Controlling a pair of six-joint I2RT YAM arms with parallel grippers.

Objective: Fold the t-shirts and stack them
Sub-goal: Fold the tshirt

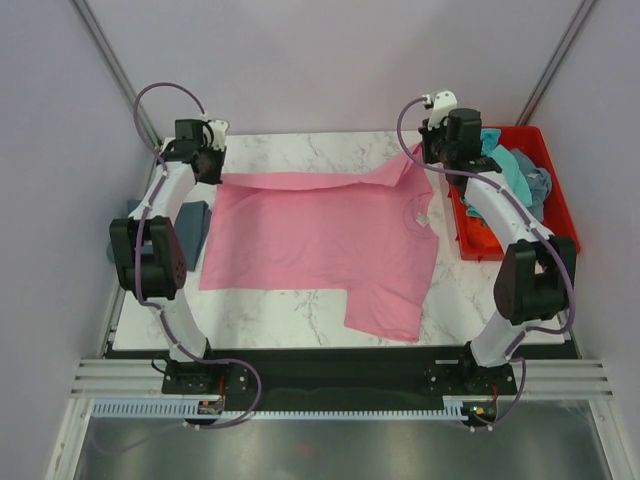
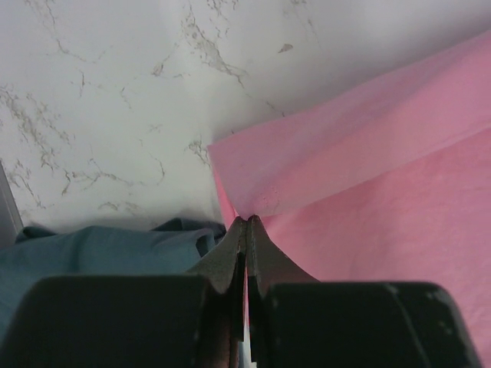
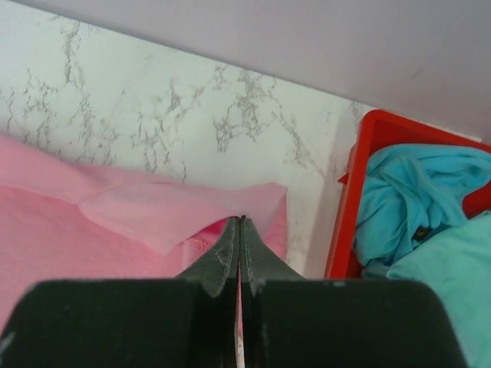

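A pink t-shirt [image 1: 320,245] lies spread on the marble table, its far edge lifted and folded over. My left gripper [image 1: 213,168] is shut on the shirt's far left corner; in the left wrist view the gripper [image 2: 247,221] pinches pink cloth [image 2: 368,176]. My right gripper [image 1: 430,155] is shut on the far right sleeve; in the right wrist view the gripper [image 3: 239,221] pinches pink cloth [image 3: 153,211]. A slate-blue t-shirt [image 1: 190,222] lies folded at the table's left edge, also in the left wrist view [image 2: 92,249]. Turquoise and grey-blue shirts [image 1: 520,175] fill the crate.
A red plastic crate [image 1: 560,200] stands at the right edge of the table, close beside my right arm; its rim shows in the right wrist view [image 3: 349,207]. Bare marble [image 1: 300,145] lies beyond the pink shirt. Grey walls close the back and sides.
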